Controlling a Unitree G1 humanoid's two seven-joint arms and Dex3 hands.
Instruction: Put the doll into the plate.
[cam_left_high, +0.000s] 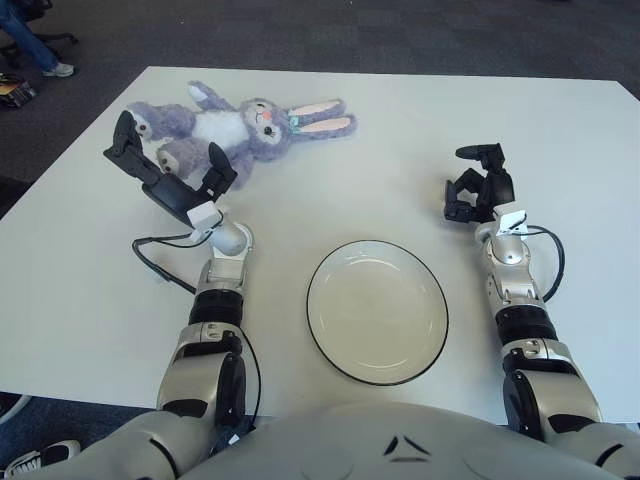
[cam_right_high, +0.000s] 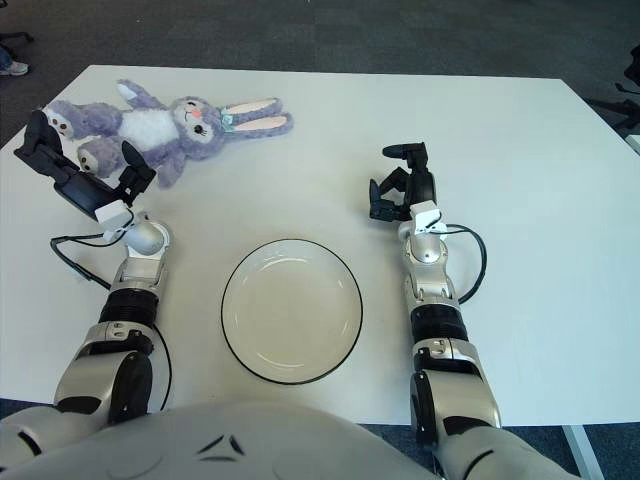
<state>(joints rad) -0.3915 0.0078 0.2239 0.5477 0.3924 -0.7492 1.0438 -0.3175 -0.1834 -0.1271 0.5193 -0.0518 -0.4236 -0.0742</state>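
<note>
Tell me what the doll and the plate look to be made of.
The doll looks like soft plush fabric: fuzzy lilac pile, white belly, pink-lined floppy ears. The plate looks like glazed ceramic, though it might be melamine: smooth, glossy cream surface with a thin dark rim. The left robot hand, fingers spread, shows just in front of the doll.

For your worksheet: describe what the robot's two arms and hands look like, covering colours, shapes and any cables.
Both arms are built of silver-grey rounded segments joined by black bands. Left hand and right hand are black with three stubby fingers and a small white block at the wrist. A thin black cable loops beside each forearm.
</note>
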